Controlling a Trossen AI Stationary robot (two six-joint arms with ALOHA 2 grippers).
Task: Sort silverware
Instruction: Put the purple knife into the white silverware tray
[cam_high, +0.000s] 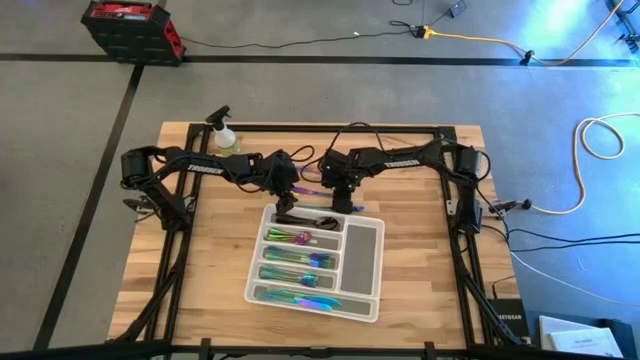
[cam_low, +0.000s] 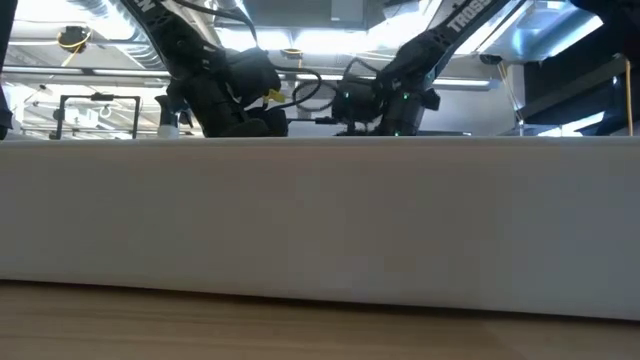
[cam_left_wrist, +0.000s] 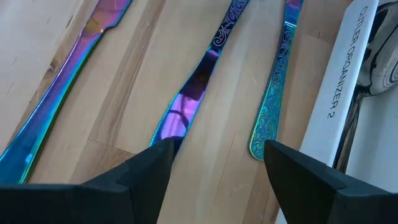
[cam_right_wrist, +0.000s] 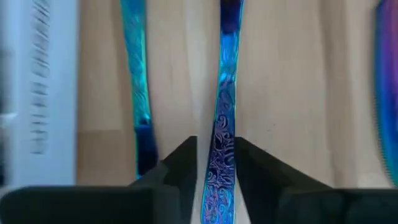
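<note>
Below, my right gripper (cam_right_wrist: 216, 177) straddles the ornate handle of one iridescent piece (cam_right_wrist: 222, 124) lying on the wooden table (cam_high: 420, 270); my fingers (cam_right_wrist: 177, 174) stand close on either side of it, and whether they pinch it I cannot tell. A second iridescent piece (cam_right_wrist: 137, 93) lies just beside it, toward the white tray (cam_high: 365, 260). My left gripper (cam_left_wrist: 214, 162) hovers spread over the table, above a knife (cam_left_wrist: 186, 106) and a patterned handle (cam_left_wrist: 273, 99); another knife (cam_left_wrist: 56, 93) lies apart from these. Further silverware (cam_high: 300, 265) lies in the tray's compartments. A spray bottle (cam_high: 224, 135) stands at the table's far edge.
</note>
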